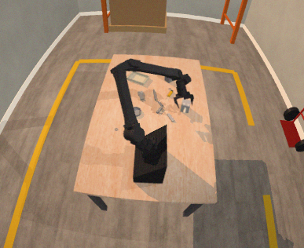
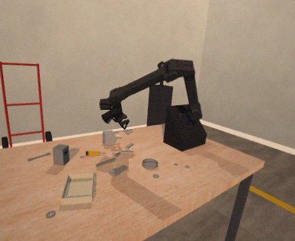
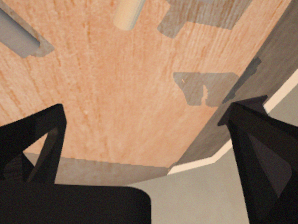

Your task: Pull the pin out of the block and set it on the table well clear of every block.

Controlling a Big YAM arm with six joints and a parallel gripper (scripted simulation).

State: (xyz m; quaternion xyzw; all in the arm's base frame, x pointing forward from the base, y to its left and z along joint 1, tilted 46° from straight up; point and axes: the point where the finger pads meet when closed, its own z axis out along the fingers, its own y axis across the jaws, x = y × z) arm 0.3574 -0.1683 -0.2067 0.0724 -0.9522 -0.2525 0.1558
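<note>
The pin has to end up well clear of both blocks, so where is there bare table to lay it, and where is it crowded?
Bare wood shows along the table's near edge, between the shallow tray and the arm's base. The crowded part is the scatter of small parts between the light block, under the open gripper, and the darker block.

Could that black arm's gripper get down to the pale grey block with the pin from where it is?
Probably yes. The open black gripper hovers just above the pale grey block, nothing lies between them, and the dark grey block stands well aside. The pin itself is hard to make out.
</note>
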